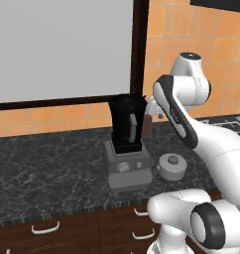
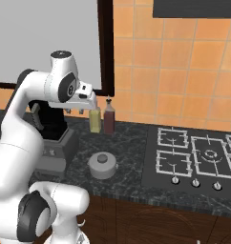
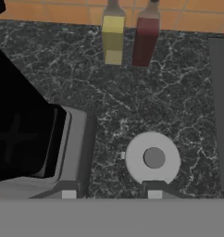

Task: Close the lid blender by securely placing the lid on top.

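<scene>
The blender (image 1: pixel 126 125) is a dark jar with an open top on a boxy grey base, standing on the black counter. In the hand view its jar (image 3: pixel 16 134) fills the left side. The lid (image 1: pixel 172 166) is a round light-grey cap with a knob. It lies flat on the counter just right of the blender base (image 2: pixel 57 153), and shows as the lid (image 2: pixel 102 165) and as the lid (image 3: pixel 153 158). My gripper (image 2: pixel 75 112) hangs high above the counter, between blender and lid. Its fingertips (image 3: pixel 154 195) stand apart, open, with nothing between them. The arm hides part of the jar in the right base view.
A yellow bottle (image 2: pixel 95 119) and a reddish-brown bottle (image 2: pixel 109 119) stand by the tiled wall behind the lid. A gas hob (image 2: pixel 198 157) lies to the right. A window is behind the blender, and drawers sit below the counter edge.
</scene>
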